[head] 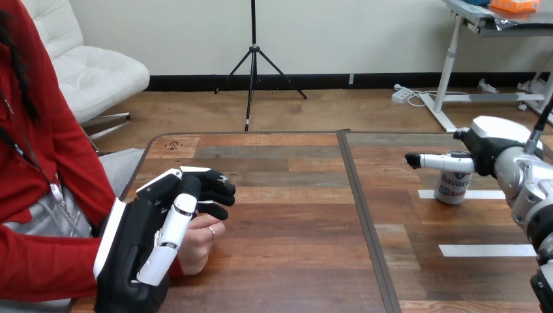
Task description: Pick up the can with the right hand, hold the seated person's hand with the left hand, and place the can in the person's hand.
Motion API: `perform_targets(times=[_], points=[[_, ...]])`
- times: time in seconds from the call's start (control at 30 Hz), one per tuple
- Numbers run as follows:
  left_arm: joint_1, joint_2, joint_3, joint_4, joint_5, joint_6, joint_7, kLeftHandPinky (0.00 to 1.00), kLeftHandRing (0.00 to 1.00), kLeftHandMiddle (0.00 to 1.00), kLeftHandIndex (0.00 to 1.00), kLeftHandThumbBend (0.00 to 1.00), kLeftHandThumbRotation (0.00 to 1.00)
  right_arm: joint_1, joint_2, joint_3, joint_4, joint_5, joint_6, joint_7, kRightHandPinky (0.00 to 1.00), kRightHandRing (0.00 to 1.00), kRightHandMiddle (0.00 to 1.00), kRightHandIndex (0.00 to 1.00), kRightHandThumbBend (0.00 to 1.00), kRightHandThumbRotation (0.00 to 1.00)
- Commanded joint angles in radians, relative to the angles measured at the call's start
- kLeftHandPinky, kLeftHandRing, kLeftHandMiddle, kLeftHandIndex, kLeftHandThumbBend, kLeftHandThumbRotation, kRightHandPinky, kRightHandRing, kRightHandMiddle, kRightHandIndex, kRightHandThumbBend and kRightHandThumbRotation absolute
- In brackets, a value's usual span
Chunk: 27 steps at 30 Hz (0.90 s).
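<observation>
A white can [452, 188] with blue and red print stands upright on the table's right half, on the end of a white tape strip. My right hand [493, 149] hovers at the can's top from the right, one straight finger [438, 160] reaching across in front of its rim; I count it open. At the left front my left hand [140, 238] hovers well above the table, empty and half-curled, partly hiding the person's hand [199, 242] from view.
The wooden table [287, 215] has a dark seam [360, 202] running front to back down its middle. A second white tape strip [486, 250] lies nearer me on the right half. The person sits at the left edge.
</observation>
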<state>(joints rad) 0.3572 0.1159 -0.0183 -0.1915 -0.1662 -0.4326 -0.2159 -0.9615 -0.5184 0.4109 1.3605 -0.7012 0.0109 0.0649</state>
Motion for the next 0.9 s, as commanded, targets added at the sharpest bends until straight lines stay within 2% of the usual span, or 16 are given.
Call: perform_targets(times=[0.0, 0.47, 0.87], points=[[-0.049, -0.014, 0.007, -0.007, -0.009, -0.02, 0.0, 0.51, 0.58, 0.58, 0.54, 0.26, 0.73, -0.028, 0.001, -0.013, -0.009, 0.025, -0.002, 0.0, 0.84, 0.91, 0.92, 0.93, 1.0, 1.0], [-0.052, -0.012, 0.009, -0.011, -0.022, -0.014, -0.005, 0.5, 0.57, 0.58, 0.54, 0.27, 0.73, -0.013, 0.007, -0.007, -0.013, 0.053, -0.021, 0.019, 0.85, 0.9, 0.91, 0.91, 1.0, 1.0], [-0.052, -0.009, 0.011, -0.016, -0.05, -0.007, -0.015, 0.51, 0.58, 0.58, 0.53, 0.28, 0.73, -0.008, 0.013, 0.0, -0.013, 0.051, -0.033, 0.024, 0.77, 0.83, 0.86, 0.84, 0.97, 1.0]])
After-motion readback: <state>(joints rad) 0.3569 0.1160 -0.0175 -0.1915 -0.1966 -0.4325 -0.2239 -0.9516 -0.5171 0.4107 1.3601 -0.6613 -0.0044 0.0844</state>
